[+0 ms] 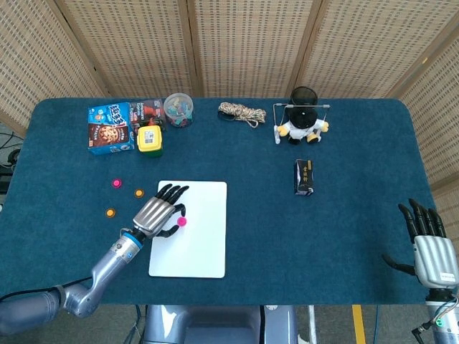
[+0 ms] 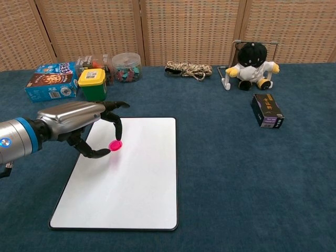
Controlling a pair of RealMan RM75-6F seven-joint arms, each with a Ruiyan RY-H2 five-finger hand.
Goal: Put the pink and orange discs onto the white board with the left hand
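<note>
My left hand [image 1: 159, 213] pinches a pink disc [image 1: 181, 222] between thumb and a fingertip, over the upper left part of the white board [image 1: 197, 247]. The chest view shows the same hand [image 2: 84, 123] holding the pink disc [image 2: 115, 145] just above the board [image 2: 131, 184]; whether the disc touches it I cannot tell. Left of the board on the blue cloth lie another pink disc [image 1: 116, 183] and two orange discs [image 1: 139, 193] [image 1: 110, 213]; my arm hides them in the chest view. My right hand [image 1: 429, 244] rests open at the front right, empty.
Along the back stand a blue snack box [image 1: 110, 128], a yellow-lidded green tub [image 1: 150, 140], a clear jar of clips [image 1: 178, 110], a coil of rope [image 1: 240, 112] and a plush toy [image 1: 302, 123]. A small dark box [image 1: 304, 177] lies right of the board.
</note>
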